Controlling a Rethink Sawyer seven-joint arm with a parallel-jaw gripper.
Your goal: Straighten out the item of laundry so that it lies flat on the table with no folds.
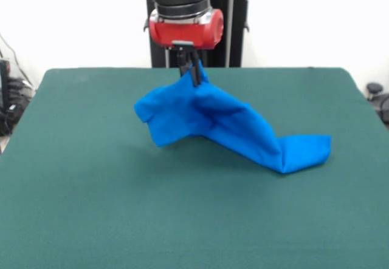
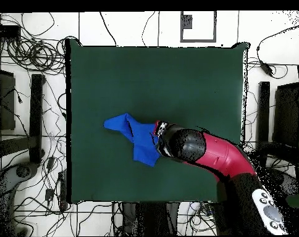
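Note:
The item of laundry (image 1: 225, 123) is a bright blue shirt, bunched and folded, with only plain blue cloth showing. My gripper (image 1: 192, 74) is shut on its top edge and holds that part up off the table (image 1: 91, 178). From there the cloth slopes down to the right in the front view, and its far end (image 1: 307, 150) rests on the green surface. In the overhead view the item of laundry (image 2: 132, 134) lies left of the arm's red and black wrist, which hides the gripper.
The table (image 2: 176, 74) is much wider than the shirt, with green surface on every side of it. Cables, stands and dark equipment (image 2: 34, 117) crowd the floor round the table edges.

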